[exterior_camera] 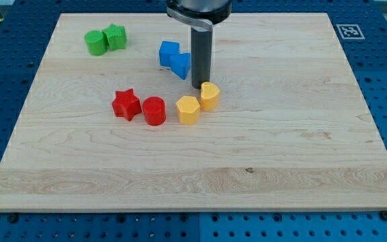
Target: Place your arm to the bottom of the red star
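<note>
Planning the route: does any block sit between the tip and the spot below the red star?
Yes. From my tip, the straight line to the bare board below the red star crosses the yellow block and the red cylinder. Swinging lower around them looks clear.

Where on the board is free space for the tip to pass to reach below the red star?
Bare wood runs along the view's bottom, below the red star, red cylinder and yellow blocks. The right half is bare too. It is crowded around my tip, between the blue blocks and a yellow block.
</note>
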Controlling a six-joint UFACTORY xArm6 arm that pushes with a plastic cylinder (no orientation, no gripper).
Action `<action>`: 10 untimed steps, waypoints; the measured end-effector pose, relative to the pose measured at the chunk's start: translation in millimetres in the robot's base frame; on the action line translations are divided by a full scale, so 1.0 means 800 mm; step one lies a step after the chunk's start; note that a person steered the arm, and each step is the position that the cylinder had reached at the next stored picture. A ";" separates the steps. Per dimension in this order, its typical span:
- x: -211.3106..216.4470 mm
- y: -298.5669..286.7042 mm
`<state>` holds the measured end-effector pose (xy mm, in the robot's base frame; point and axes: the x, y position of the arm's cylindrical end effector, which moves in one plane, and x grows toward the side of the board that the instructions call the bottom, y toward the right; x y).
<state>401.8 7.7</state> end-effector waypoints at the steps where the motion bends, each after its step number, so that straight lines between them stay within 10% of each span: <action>1: 0.000 0.000; 6: 0.020 -0.203; 10: 0.118 -0.180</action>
<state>496.4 -136.6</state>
